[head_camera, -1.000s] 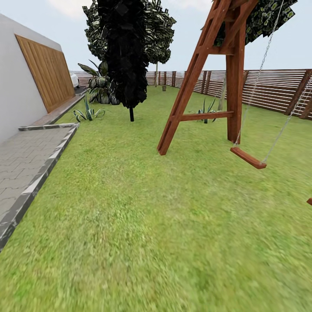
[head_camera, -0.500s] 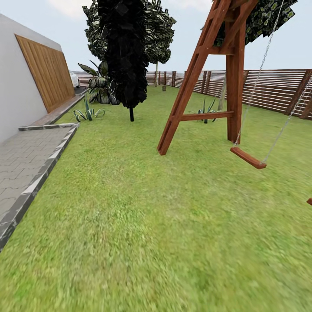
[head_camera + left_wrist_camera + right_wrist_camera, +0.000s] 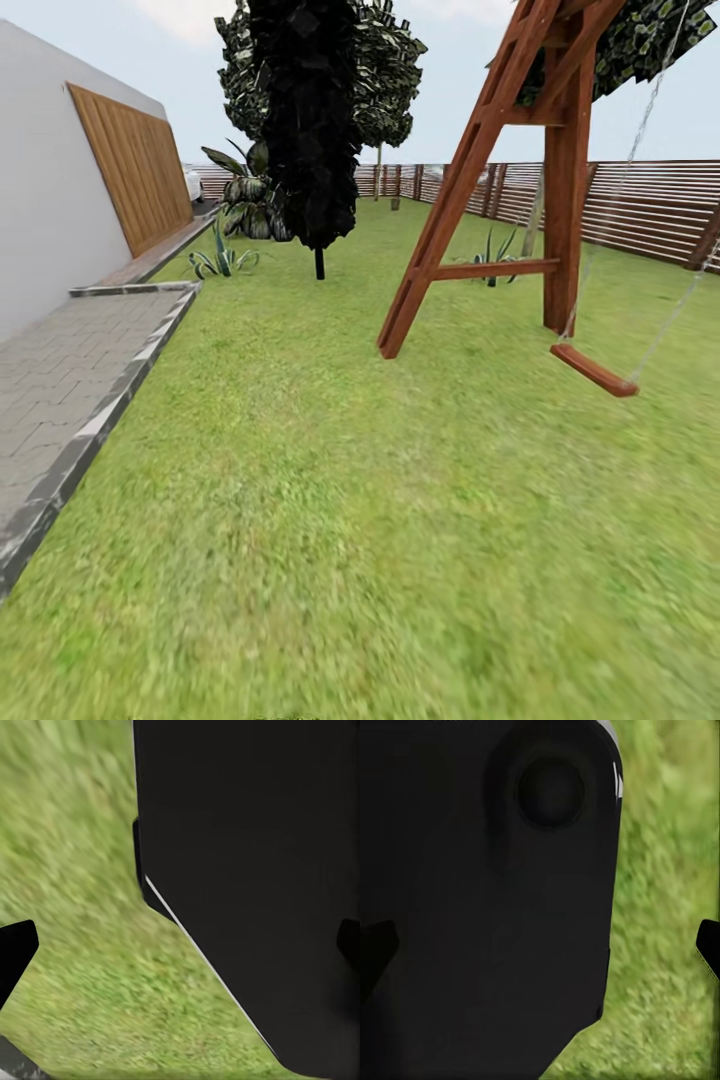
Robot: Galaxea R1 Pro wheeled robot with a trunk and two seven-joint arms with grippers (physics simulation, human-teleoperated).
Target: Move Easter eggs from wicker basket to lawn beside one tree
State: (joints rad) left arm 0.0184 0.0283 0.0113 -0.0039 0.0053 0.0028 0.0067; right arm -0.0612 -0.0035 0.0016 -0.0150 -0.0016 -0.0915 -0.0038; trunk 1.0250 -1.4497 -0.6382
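Note:
The Easter eggs and the wicker basket are out of view. The lawn (image 3: 330, 480) stretches ahead in the garden, closed off by a slatted brown fence (image 3: 640, 210). A pale tree (image 3: 534, 215) trunk stands behind the swing set, its foliage overhead. In the left wrist view my left gripper (image 3: 180, 949) is open, its dark fingertips (image 3: 16, 949) far apart over grass, beside my own black body. My right gripper (image 3: 540, 945) is open too, with one fingertip (image 3: 709, 945) at the picture's edge and nothing held.
A wooden swing set (image 3: 470, 190) with a hanging seat (image 3: 594, 370) stands ahead on the right. A black column-shaped tree (image 3: 310, 120) rises at the middle back. A paved path (image 3: 60, 370), a grey wall (image 3: 40, 200) and spiky plants (image 3: 222, 262) line the left.
The whole head view has slid slightly to the right, so the camera has moved. Nothing in the garden has shifted on its own.

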